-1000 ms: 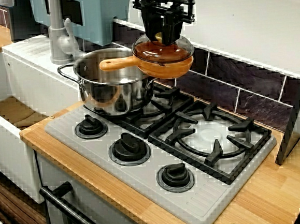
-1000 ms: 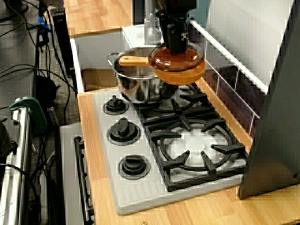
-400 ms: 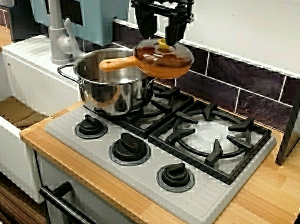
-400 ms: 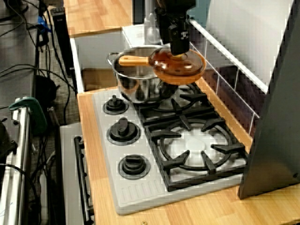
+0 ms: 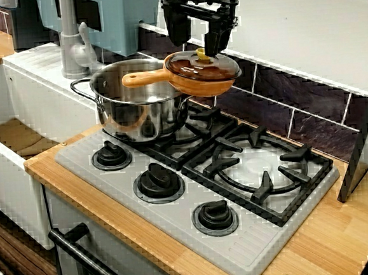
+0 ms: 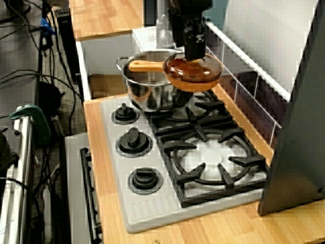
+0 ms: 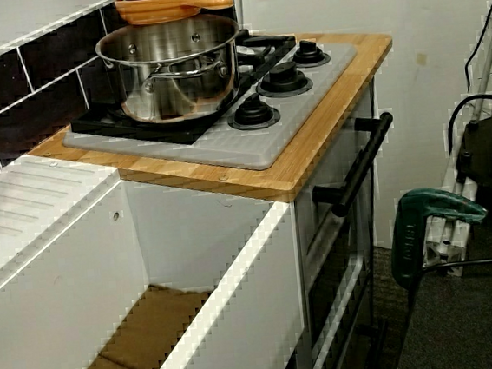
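In the front view my black gripper (image 5: 198,37) hangs open just above the yellow knob (image 5: 199,53) of an amber glass lid (image 5: 215,66), a finger on either side and clear of it. The lid lies on a small orange pan (image 5: 208,84) at the back of the stove. The pan's wooden handle (image 5: 144,77) reaches left over the rim of a steel pot (image 5: 140,109) on the rear left burner. From the stove's end, the gripper (image 6: 190,48) stands over the lid (image 6: 199,67). The view from the sink side shows the pot (image 7: 173,65) and pan (image 7: 172,4), not the gripper.
Three black knobs (image 5: 158,181) line the grey stove front. A bare burner grate (image 5: 257,170) lies to the right. A dark slanted panel (image 5: 363,142) leans at the far right. A faucet (image 5: 74,44) and white sink (image 7: 49,221) sit left of the stove.
The gripper, shut on the lid's knob a second ago, has opened and risen slightly. The lid tipped, then settled flat on the orange pan.
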`<state>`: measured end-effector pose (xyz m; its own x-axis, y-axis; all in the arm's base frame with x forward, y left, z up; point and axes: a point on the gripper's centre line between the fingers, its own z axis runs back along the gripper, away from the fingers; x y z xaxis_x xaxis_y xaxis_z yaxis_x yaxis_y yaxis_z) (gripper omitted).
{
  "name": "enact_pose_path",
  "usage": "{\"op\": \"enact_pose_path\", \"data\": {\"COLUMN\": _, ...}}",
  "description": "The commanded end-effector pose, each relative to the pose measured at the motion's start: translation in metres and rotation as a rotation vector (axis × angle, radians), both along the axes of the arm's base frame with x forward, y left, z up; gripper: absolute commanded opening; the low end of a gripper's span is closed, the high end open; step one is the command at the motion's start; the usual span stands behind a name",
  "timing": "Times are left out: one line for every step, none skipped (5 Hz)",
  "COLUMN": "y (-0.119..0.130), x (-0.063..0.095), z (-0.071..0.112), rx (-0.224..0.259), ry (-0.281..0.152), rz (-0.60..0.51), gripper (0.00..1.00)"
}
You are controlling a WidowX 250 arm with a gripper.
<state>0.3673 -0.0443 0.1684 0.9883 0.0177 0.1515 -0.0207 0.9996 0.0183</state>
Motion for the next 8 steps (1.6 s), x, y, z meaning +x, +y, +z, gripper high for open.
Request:
{"op": "enact_pose_path", "data": {"y": 0.003, "x": -0.007, "z": 0.029, "rx": -0.03, "ry": -0.06, "rz": -0.025, "gripper": 1.0}}
{"op": "enact_pose_path", "data": {"y": 0.003, "x": -0.015, "z": 0.038, "rx": -0.044, "ry": -0.063, "rz": -0.05, "gripper": 1.0}}
{"op": "enact_pose_path", "data": {"y": 0.006, "x": -0.023, "z": 0.043, "rx": -0.055, "ry": -0.066, "rz": -0.094, "gripper": 1.0}}
{"op": "enact_pose_path", "data": {"y": 0.01, "x": -0.032, "z": 0.045, "rx": -0.06, "ry": -0.072, "rz": -0.148, "gripper": 1.0}}
{"op": "enact_pose_path", "data": {"y": 0.015, "x": -0.04, "z": 0.041, "rx": -0.051, "ry": -0.081, "rz": -0.209, "gripper": 1.0}}
{"op": "enact_pose_path", "data": {"y": 0.025, "x": -0.046, "z": 0.034, "rx": -0.049, "ry": -0.078, "rz": -0.262, "gripper": 1.0}}
{"op": "enact_pose_path", "data": {"y": 0.034, "x": -0.05, "z": 0.027, "rx": -0.043, "ry": -0.058, "rz": -0.302, "gripper": 1.0}}
{"op": "enact_pose_path", "data": {"y": 0.033, "x": -0.052, "z": 0.021, "rx": -0.02, "ry": -0.057, "rz": -0.318, "gripper": 1.0}}
